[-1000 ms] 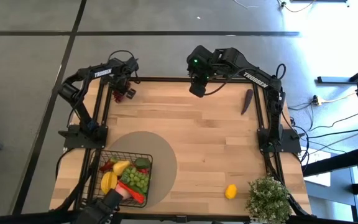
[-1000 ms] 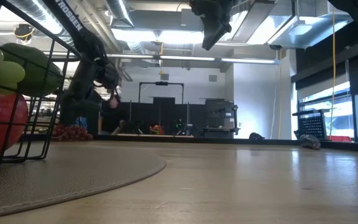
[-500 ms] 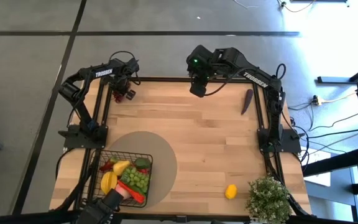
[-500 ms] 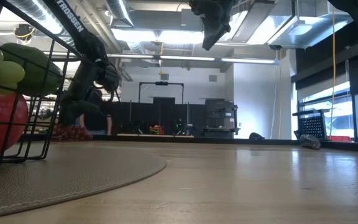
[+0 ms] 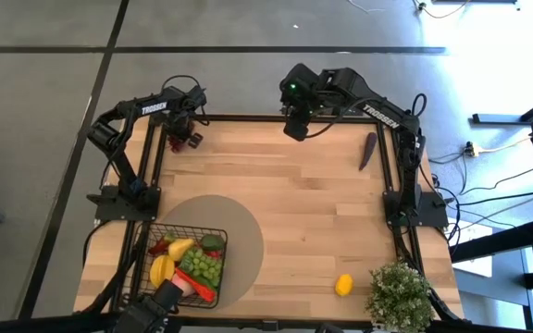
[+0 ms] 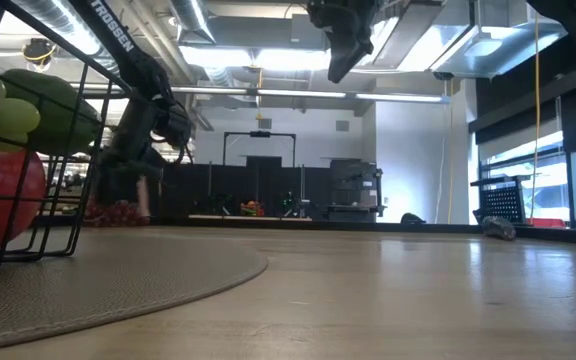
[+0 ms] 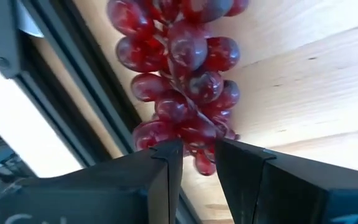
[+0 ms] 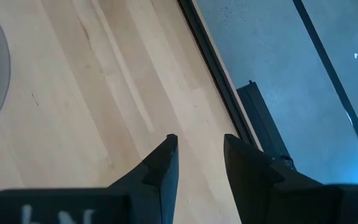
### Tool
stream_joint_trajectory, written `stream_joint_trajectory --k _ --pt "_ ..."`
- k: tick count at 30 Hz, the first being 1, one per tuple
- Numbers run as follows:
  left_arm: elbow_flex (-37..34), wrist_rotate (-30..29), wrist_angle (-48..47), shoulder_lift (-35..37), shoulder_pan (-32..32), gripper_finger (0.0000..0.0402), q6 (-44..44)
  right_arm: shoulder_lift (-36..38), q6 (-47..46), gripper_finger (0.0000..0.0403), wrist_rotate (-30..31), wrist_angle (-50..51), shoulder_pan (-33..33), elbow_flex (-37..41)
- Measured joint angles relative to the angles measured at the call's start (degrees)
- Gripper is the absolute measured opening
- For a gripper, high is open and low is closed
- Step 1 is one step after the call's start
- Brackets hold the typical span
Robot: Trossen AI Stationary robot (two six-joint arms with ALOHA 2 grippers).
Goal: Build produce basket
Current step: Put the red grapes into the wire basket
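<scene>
A bunch of red grapes [image 5: 191,141] [image 7: 185,74] lies on the wooden table in its far left corner, beside the black frame rail. My left gripper [image 5: 185,131] [image 7: 199,152] is down at the bunch, fingers narrowed on its near end. My right gripper [image 5: 295,129] [image 8: 201,146] hangs open above the far edge, high in the low view [image 6: 338,65], touching nothing. The black wire basket [image 5: 225,233] sits at the near left on a round tan mat [image 5: 243,227]. It holds green grapes, yellow fruits, a red apple and other produce [image 5: 197,264]. My left gripper has the tail end of the red grape bunch [image 7: 204,163] between its two fingertips, one grape sitting in the narrow gap. The fingers come from above, slanting down along the bunch. The rest of the bunch lies on the table ahead of the fingers.
A dark eggplant [image 5: 368,150] lies near the far right edge. A yellow lemon [image 5: 343,284] sits near the near edge, with a bushy green potted plant [image 5: 401,291] at the near right corner. Bare wood spans the table's middle. Black frame rails border the table.
In the low view my left gripper has stayed at the red grapes in the far left corner. The grapes have stayed where they were.
</scene>
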State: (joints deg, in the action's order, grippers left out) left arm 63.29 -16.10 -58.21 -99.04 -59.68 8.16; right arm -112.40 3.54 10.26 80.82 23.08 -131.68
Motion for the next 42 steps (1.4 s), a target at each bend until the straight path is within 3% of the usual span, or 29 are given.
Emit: stream_joint_trajectory --k 4,18,35,42 --pt "0.00 -3.91 0.02 0.00 0.01 0.0084 -2.98 0.00 -0.03 0.0119 0.00 0.00 0.34 0.00" --pt "0.00 -3.95 1.50 0.00 1.46 0.0084 -17.86 0.00 -0.03 0.0119 0.01 -0.28 0.39 0.00" --pt "-0.03 -2.80 1.02 0.00 1.42 0.0084 -14.22 0.00 -0.03 0.0119 0.00 -0.26 0.39 0.00" --pt "-3.74 -4.66 1.82 0.07 1.09 0.0084 -7.17 0.00 -0.05 0.0120 0.00 -0.25 0.39 0.00"
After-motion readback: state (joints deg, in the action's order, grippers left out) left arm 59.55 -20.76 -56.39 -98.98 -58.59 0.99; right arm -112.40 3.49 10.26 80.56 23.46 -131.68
